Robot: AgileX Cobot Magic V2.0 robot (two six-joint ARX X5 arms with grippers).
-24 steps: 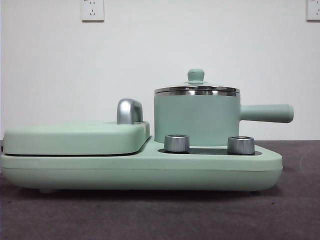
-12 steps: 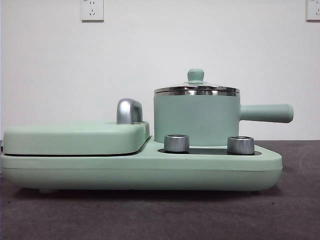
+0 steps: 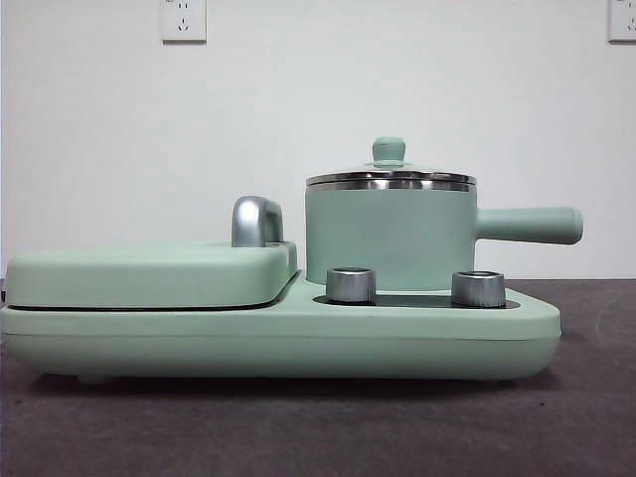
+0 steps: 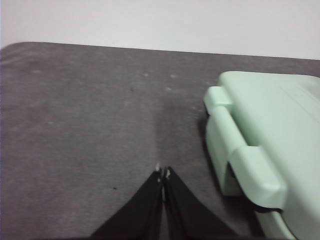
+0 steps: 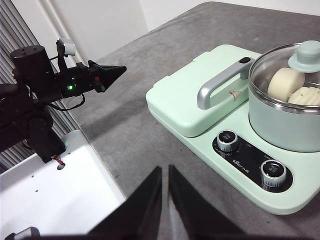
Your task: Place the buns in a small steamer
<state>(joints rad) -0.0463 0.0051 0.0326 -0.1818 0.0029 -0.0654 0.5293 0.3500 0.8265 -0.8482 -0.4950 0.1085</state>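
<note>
Both buns sit inside the steamer (image 5: 287, 117) under its glass lid (image 5: 295, 65). The plain bun (image 5: 285, 82) lies at about 10 o'clock in the pot, and the pleated bun (image 5: 306, 96) touches it at about 3 o'clock. The job looks done. To finish well, both arms should keep clear of the long handle (image 3: 527, 225).

The left gripper (image 4: 162, 176) is pressed together over bare table. The right gripper (image 5: 165, 172) is almost together, holding nothing.

I count two buns, one steamer, one lid, two knobs (image 5: 227, 140).

mint-green steamer (image 3: 388, 237), cream buns (image 5: 285, 84)
</note>
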